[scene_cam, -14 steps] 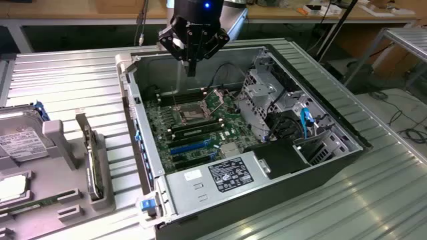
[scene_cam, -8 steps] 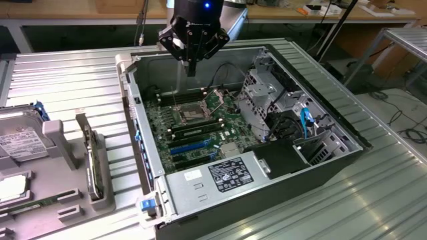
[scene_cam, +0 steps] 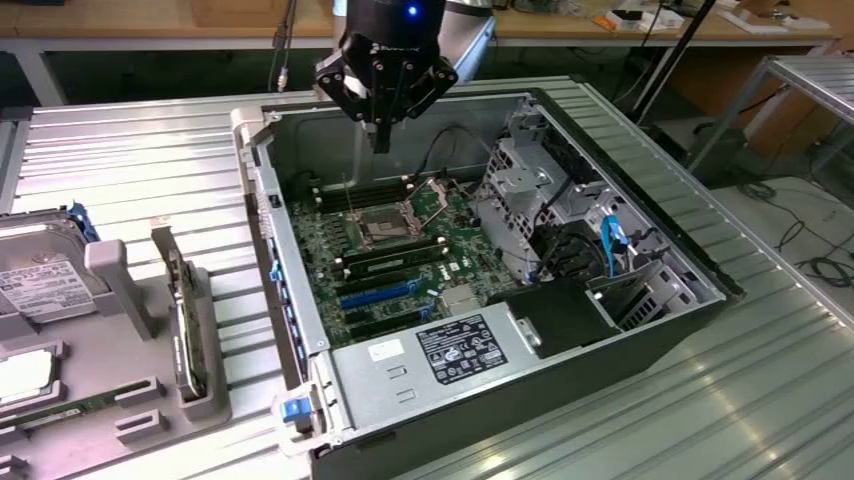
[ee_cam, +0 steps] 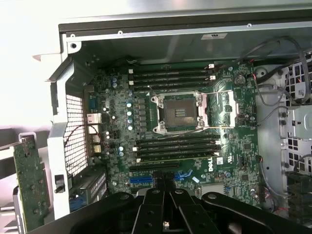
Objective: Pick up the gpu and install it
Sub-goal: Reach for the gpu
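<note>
My gripper [scene_cam: 382,138] hung pinched closed and empty over the open case [scene_cam: 654,350]; the gpu [scene_cam: 187,325] sat untouched in its stand [scene_cam: 200,400].

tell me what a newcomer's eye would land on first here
The open case in the middle of the exterior view draws the eye, its green motherboard bare around an empty CPU socket. Over its far end hangs the black gripper, shut and holding nothing. On the exterior view's left, the gpu stands on edge in a grey tray, apart from the case.
</note>
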`<state>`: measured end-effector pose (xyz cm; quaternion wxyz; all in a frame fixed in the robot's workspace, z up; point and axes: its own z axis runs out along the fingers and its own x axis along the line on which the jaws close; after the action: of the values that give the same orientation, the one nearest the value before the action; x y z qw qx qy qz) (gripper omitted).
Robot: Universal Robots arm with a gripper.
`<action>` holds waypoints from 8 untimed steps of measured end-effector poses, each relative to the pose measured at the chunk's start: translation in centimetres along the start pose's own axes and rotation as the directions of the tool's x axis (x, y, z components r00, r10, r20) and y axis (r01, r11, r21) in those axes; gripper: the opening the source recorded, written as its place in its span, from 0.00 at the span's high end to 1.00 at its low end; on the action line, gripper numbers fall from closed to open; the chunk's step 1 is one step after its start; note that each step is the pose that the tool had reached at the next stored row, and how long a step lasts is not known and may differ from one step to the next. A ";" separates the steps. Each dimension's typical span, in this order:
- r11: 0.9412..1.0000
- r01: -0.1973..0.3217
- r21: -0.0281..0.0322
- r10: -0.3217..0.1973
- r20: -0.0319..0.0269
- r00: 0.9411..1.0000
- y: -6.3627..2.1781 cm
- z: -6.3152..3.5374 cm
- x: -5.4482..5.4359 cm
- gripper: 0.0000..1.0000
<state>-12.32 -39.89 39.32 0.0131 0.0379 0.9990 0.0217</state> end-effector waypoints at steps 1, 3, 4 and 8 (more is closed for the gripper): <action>1.000 0.000 0.000 0.000 0.000 1.000 -0.01 0.02 0.1 0.89; 1.000 0.000 0.000 0.000 0.000 1.000 -0.04 0.04 0.6 0.89; 1.000 0.000 0.000 0.000 0.000 1.000 -0.05 0.05 0.7 0.89; 1.000 0.000 0.000 0.000 0.000 1.000 -0.07 0.07 0.9 0.89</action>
<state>-13.27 -39.89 39.22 0.0131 0.0379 0.9990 0.0217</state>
